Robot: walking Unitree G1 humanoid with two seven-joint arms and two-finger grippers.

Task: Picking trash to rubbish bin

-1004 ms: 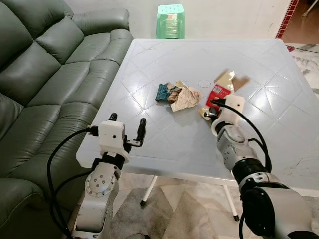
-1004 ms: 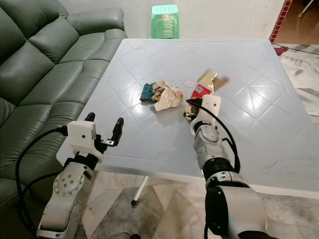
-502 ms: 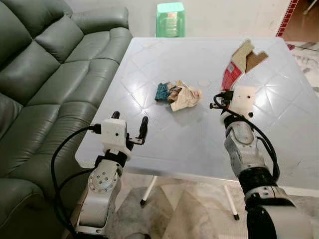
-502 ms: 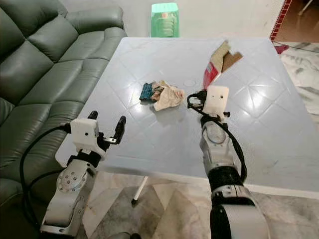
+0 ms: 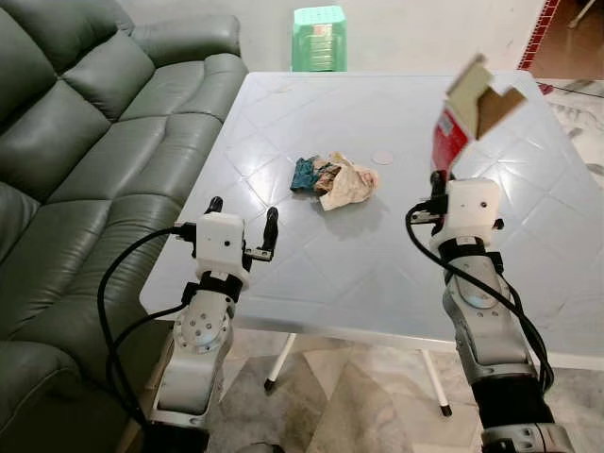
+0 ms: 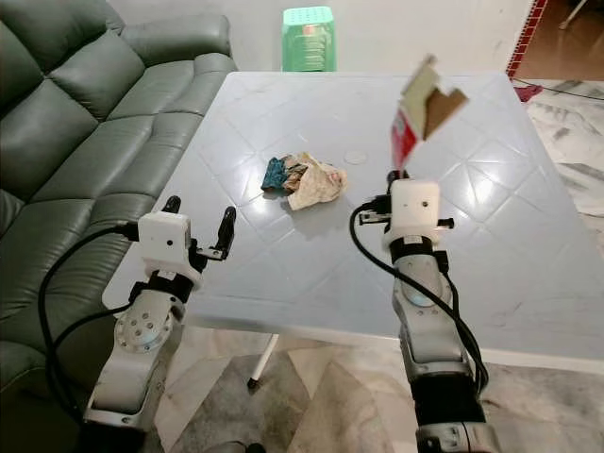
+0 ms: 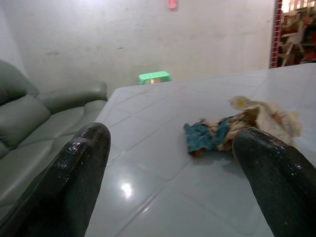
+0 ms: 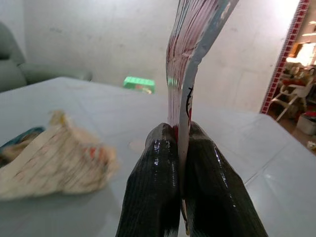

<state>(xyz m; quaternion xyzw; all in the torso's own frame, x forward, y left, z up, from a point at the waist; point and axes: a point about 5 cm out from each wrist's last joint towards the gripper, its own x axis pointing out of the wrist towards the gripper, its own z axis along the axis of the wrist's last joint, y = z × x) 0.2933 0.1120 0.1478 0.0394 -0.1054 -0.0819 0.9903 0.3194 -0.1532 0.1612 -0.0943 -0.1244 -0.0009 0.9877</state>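
Observation:
A flattened red and brown carton (image 5: pixel 464 113) stands up in the air over the table's right side, pinched at its lower edge by my right gripper (image 8: pixel 180 148), which is shut on it. A heap of crumpled paper and a teal wrapper (image 5: pixel 337 179) lies near the middle of the pale table (image 5: pixel 377 255). My left gripper (image 5: pixel 242 219) hovers open at the table's near left edge, pointing toward the heap (image 7: pixel 237 126), with nothing between its fingers.
A dark green leather sofa (image 5: pixel 75 160) runs along the table's left side. A green plastic stool (image 5: pixel 319 38) stands beyond the far edge. Tiled floor shows under the table's front edge.
My right gripper has lifted the carton from the table surface up into the air and drawn back toward the near right side. The left arm has barely moved.

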